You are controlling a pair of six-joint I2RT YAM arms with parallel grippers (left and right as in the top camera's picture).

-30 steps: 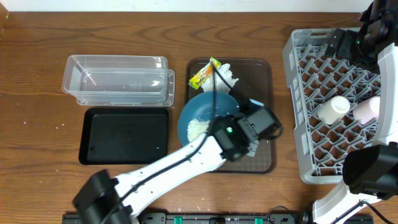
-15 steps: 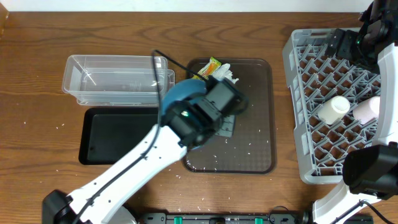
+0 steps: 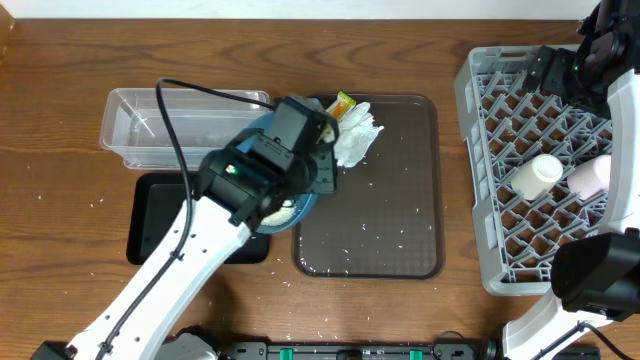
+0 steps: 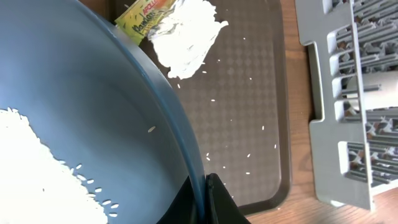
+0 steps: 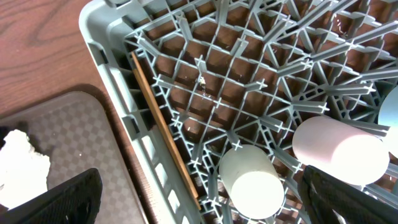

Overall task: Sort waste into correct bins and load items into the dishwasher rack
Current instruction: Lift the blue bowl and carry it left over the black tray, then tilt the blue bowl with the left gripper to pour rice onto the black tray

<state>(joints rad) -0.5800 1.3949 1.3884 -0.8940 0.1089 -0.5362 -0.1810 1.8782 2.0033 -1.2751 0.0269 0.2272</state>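
Left gripper (image 4: pixel 200 185) clamped on blue bowl (image 4: pixel 93 112) rim, rice (image 4: pixel 31 168) inside; bowl over right ends of clear tub (image 3: pixel 150 130) (far side) and black tray (image 3: pixel 170 215) (near side); right gripper (image 5: pixel 202 190) wide, empty, over rack (image 5: pixel 106 37), well apart

Blue bowl (image 4: pixel 106 106) with rice heap (image 4: pixel 28 165), tissue (image 4: pixel 186 31) and wrapper (image 4: pixel 140 17) beside

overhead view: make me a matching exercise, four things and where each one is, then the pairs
1 bowl
2 tissue
3 white cup
4 rice heap

a in the rack
b in the bowl
c on the brown tray
d clamped by the left gripper

Pairs: 1-d, 2-c, 3-a, 4-b
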